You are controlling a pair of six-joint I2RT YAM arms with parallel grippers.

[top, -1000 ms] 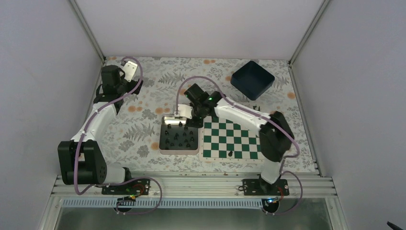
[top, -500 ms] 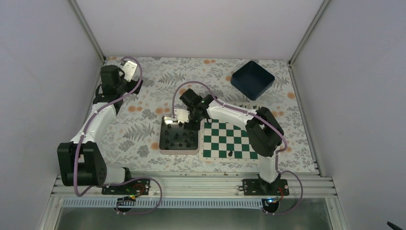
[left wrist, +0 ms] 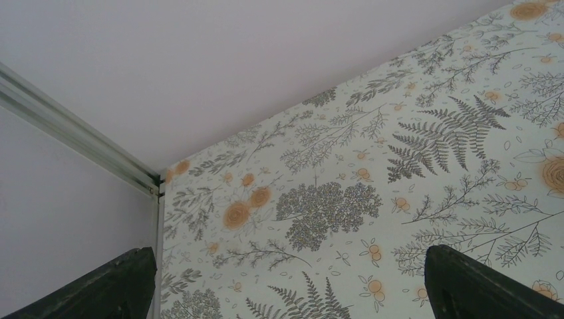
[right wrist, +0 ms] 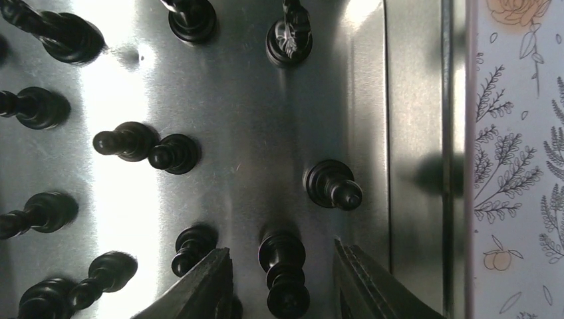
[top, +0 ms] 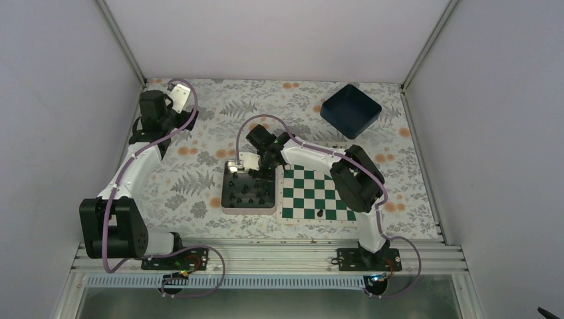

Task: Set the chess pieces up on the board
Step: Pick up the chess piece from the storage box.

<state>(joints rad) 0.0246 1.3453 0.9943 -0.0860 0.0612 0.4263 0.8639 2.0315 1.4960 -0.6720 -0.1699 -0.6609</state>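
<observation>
The right wrist camera looks straight down into the shiny tin (right wrist: pixel 253 133). Only this view shows the black chess pieces (right wrist: pixel 332 186) up close, spread over the tin floor. One black piece (right wrist: pixel 284 272) sits right between the two fingers (right wrist: pixel 206 286) of the right gripper (right wrist: pixel 281 256). The fingers are apart, with a gap on each side of that piece, so they are not squeezing it. More pieces stand just ahead of the fingertips.

Only the top camera shows the board (top: pixel 319 189). It lies flat just beside the tin, off to one side of the right gripper. A lone piece (top: pixel 320 213) stands on the board's edge nearest the arm bases. A blue bin (top: pixel 350 109) sits past the board, well apart from the gripper.

The left wrist camera shows the left gripper (left wrist: pixel 287 262) spread wide with nothing between its fingers. Under it is only the flower cloth (left wrist: pixel 332 206), near a corner of the walls. It is well apart from the tin and the board.

From the top, the pieces in the tin are just tiny dark dots, and the right wrist covers its own fingers. In the right wrist view, bright glare washes over part of the tin. Some pieces there are cut off at the edges, and so are the backs of the fingers.
</observation>
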